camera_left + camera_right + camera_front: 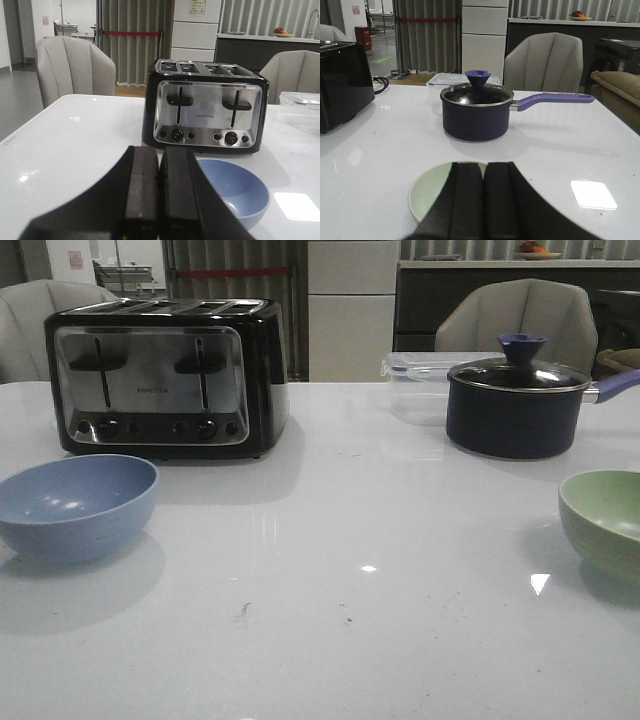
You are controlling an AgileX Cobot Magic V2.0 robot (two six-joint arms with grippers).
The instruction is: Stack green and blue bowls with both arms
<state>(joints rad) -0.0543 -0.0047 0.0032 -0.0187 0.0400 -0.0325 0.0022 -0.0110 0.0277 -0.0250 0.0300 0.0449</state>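
The dusty blue bowl (75, 505) sits upright at the left of the white table. The pale green bowl (605, 522) sits upright at the far right, cut by the frame edge. Neither arm shows in the front view. In the left wrist view my left gripper (160, 170) is shut and empty, its fingers pressed together, with the blue bowl (240, 192) just beyond and beside it. In the right wrist view my right gripper (484, 172) is shut and empty, above the near part of the green bowl (432, 197), which it partly hides.
A black and steel toaster (165, 375) stands behind the blue bowl. A dark navy pot (515, 405) with a glass lid and a purple handle stands behind the green bowl. A clear plastic container (420, 380) sits next to the pot. Chairs stand past the table's far edge.
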